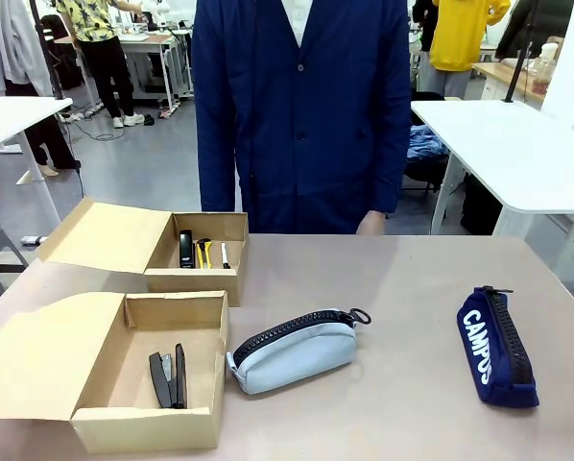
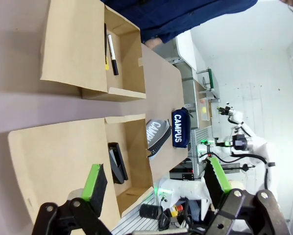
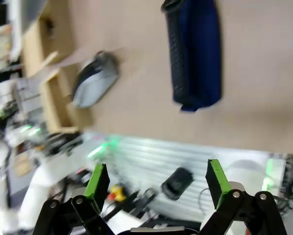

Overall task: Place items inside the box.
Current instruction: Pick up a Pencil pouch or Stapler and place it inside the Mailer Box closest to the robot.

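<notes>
I see my left gripper (image 2: 155, 177) and right gripper (image 3: 156, 178) gaping, empty. The grey pouch (image 1: 292, 351) lies just beside the box (image 1: 148, 429), with the smaller box (image 1: 193, 284) behind.

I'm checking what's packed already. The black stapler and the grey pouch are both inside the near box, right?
Not quite. The black stapler is inside the near box, but the grey pouch lies on the table just outside it, by its right wall. The front view shows this.
</notes>
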You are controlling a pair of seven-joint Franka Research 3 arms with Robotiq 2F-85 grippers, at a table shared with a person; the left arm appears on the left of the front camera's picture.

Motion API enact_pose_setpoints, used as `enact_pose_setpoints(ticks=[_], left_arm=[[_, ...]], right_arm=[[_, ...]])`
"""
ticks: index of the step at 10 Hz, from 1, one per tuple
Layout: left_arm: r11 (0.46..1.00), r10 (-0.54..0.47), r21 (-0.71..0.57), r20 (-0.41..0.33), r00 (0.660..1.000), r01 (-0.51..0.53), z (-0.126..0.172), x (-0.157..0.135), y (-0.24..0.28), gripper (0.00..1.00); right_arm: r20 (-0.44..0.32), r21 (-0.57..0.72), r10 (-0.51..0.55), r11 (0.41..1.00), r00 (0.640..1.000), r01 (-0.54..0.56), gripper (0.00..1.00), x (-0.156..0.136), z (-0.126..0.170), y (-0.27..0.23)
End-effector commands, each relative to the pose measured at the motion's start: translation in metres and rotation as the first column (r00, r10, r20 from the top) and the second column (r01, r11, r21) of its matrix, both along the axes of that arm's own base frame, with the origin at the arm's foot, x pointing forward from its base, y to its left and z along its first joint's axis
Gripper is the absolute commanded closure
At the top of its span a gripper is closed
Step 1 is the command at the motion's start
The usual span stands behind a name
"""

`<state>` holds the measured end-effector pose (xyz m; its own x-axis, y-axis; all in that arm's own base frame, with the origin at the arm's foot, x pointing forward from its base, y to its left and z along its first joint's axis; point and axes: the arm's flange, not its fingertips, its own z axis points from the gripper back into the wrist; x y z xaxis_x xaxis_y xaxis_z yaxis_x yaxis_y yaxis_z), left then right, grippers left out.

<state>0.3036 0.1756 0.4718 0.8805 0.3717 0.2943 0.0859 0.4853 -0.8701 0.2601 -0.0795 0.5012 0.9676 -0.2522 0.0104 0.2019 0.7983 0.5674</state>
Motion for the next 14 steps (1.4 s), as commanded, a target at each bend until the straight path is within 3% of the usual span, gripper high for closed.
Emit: enact_pose_setpoints(ticks=[1, 2, 3, 4, 5, 6, 8, 9, 10, 11, 13, 14], left_arm=[[1.000, -0.001, -0.014, 0.027, 1.000, 0.001, 0.001, 0.000, 0.000, 0.00], [1.000, -0.001, -0.014, 0.027, 1.000, 0.001, 0.001, 0.000, 0.000, 0.00], [1.000, -0.001, -0.014, 0.027, 1.000, 0.001, 0.001, 0.000, 0.000, 0.00], [1.000, -0.001, -0.014, 0.027, 1.000, 0.001, 0.001, 0.000, 0.000, 0.00], [1.000, -0.001, -0.014, 0.027, 1.000, 0.001, 0.001, 0.000, 0.000, 0.00], [1.000, -0.001, -0.014, 0.027, 1.000, 0.001, 0.001, 0.000, 0.000, 0.00], [1.000, -0.001, -0.014, 0.027, 1.000, 0.001, 0.001, 0.000, 0.000, 0.00], [1.000, -0.001, -0.014, 0.027, 1.000, 0.001, 0.001, 0.000, 0.000, 0.00], [1.000, -0.001, -0.014, 0.027, 1.000, 0.001, 0.001, 0.000, 0.000, 0.00], [1.000, -0.001, -0.014, 0.027, 1.000, 0.001, 0.001, 0.000, 0.000, 0.00], [1.000, -0.001, -0.014, 0.027, 1.000, 0.001, 0.001, 0.000, 0.000, 0.00], [1.000, -0.001, -0.014, 0.027, 1.000, 0.001, 0.001, 0.000, 0.000, 0.00]], right_arm=[[-0.053, -0.718, -0.199, 0.689, 0.979, 0.101, 0.00, -0.025, -0.001, 0.023], [0.037, -0.699, -0.210, 0.693, 0.977, 0.175, 0.00, -0.042, 0.015, 0.020], [0.003, -0.167, -0.029, 0.986, 1.000, 0.029, 0.00, 0.006, 0.010, 0.022], [0.003, -0.167, -0.029, 0.986, 1.000, 0.029, 0.00, 0.006, 0.010, 0.022], [0.025, -0.339, -0.070, 0.938, 0.997, 0.074, 0.00, -0.009, 0.027, 0.033], [0.061, -0.376, -0.041, 0.924, 0.997, 0.061, 0.00, 0.005, 0.015, 0.051], [0.158, -0.342, 0.041, 0.940, 0.987, 0.016, 0.00, 0.019, 0.013, 0.075], [0.134, -0.277, 0.227, 0.943, 0.965, -0.183, 0.00, 0.022, 0.016, 0.100], [0.064, -0.235, 0.299, 0.932, 0.952, -0.277, 0.00, 0.025, 0.017, 0.121], [0.052, -0.223, 0.244, 0.948, 0.968, -0.227, 0.00, 0.020, 0.024, 0.099], [0.117, -0.140, 0.181, 0.977, 0.977, -0.164, 0.00, -0.014, 0.036, 0.009], [0.138, -0.079, 0.093, 0.993, 0.986, -0.083, 0.00, -0.034, 0.033, -0.026]])
